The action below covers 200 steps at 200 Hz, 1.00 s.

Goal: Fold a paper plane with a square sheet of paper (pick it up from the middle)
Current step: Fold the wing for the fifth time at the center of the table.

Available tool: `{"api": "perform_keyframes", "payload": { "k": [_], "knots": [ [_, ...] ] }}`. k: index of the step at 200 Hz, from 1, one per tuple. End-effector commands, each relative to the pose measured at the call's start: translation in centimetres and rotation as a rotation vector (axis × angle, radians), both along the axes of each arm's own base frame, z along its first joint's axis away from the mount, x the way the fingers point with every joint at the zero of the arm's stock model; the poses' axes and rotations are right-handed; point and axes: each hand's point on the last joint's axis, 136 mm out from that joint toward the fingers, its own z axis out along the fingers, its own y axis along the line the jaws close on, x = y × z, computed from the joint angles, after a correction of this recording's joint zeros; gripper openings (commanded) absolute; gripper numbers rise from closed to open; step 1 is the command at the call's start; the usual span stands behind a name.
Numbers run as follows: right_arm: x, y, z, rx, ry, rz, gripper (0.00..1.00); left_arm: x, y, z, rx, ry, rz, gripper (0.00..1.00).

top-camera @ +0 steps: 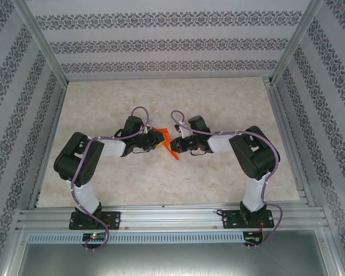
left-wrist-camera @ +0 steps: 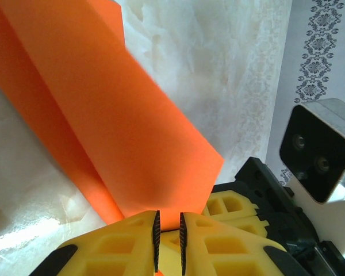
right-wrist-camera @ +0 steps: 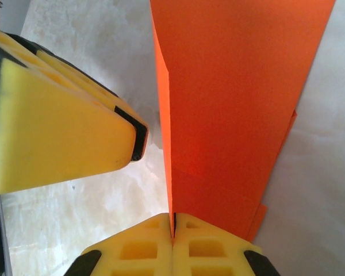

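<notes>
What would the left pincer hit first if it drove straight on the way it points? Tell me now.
The folded orange paper, which stands directly in front of the left pincer. Behind the paper lies the marble tabletop, though how far off it is remains unclear.

Paper (top-camera: pixel 168 141) btwn L tool (top-camera: pixel 158 138) & R tool (top-camera: pixel 179 146)

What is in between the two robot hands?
The folded orange paper sits between the left gripper and the right gripper, only the right one pinching it, seen in the top view.
</notes>
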Motion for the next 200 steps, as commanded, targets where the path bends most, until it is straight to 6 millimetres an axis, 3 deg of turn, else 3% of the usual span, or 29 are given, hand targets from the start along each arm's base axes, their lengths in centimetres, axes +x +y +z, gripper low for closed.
{"api": "perform_keyframes", "payload": {
  "k": [1, 59, 200],
  "knots": [
    [-0.2, 0.7, -0.4, 0.028, 0.05, 0.02, 0.01, 0.4, -0.3, 1.3, -0.037, -0.069, -0.012, 0.2],
    [-0.2, 0.3, -1.9, 0.004, 0.111, -0.007, 0.01, 0.6, -0.7, 0.4, -0.043, -0.06, -0.024, 0.2],
    [0.4, -0.5, -2.6, 0.063, 0.224, -0.082, 0.0, 0.2, -1.1, -2.0, -0.041, -0.033, -0.034, 0.17]
  ]
}}
